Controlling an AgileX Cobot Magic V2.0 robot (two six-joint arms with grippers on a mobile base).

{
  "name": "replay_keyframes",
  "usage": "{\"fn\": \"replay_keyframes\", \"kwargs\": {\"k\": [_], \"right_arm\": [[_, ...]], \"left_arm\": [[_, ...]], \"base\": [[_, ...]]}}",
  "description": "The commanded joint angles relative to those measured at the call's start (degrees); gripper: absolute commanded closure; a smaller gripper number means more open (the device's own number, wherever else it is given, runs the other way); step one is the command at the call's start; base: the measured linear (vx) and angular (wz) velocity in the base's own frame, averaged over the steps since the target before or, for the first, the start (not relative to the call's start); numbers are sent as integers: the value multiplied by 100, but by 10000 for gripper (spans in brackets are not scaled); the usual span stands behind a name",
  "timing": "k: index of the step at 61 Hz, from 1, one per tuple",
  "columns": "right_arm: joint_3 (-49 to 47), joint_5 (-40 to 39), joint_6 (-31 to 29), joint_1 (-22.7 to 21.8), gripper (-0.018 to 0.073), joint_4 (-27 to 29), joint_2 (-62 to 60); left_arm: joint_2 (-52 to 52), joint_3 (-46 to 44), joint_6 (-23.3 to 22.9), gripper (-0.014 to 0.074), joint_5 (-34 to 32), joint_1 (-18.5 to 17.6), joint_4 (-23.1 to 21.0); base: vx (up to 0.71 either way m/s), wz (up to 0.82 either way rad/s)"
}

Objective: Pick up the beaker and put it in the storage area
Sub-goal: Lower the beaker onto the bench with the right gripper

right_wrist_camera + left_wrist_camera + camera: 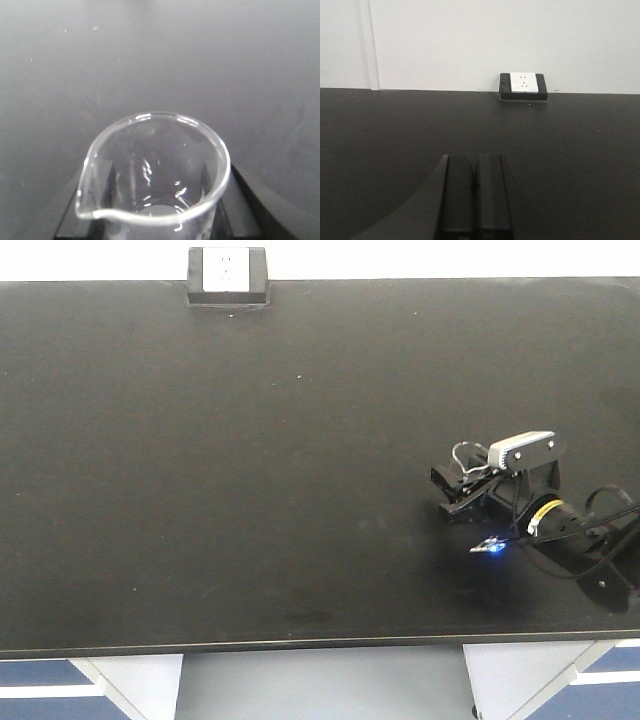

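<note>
The beaker, clear glass with its pour spout at the lower left of the rim, stands upright between the dark fingers of my right gripper, which is shut on it. In the front view the beaker shows as a faint glass outline at my right gripper, low over the right part of the storage area, a wide matte black benchtop. Whether the beaker touches the top I cannot tell. My left gripper is shut with nothing in it, out of the front view.
A black-framed white socket box sits at the benchtop's back edge, also ahead of the left gripper as the socket box against a white wall. The benchtop's front edge runs above grey and blue cabinets.
</note>
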Motion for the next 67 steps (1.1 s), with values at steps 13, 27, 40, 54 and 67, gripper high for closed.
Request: {"fn": "replay_keyframes", "kwargs": {"k": [13, 27, 40, 54, 67], "right_arm": [[-89, -839, -532, -16, 559, 48, 105], [-89, -827, -576, -16, 506, 47, 112], [-89, -866, -728, -16, 361, 4, 112], [-89, -1053, -728, -16, 146, 9, 112], [-89, -1104, -728, -16, 30, 51, 112]], "left_arm": [[-98, 125, -33, 605, -484, -42, -32], [-98, 125, -33, 605, -484, -42, -32], [-98, 125, -33, 605, -484, -42, -32], [-98, 125, -33, 605, -484, -42, -32], [-98, 125, -33, 605, -484, -42, -32]], "base": [[0, 0], [0, 0], [0, 0], [0, 0], [0, 0]]}}
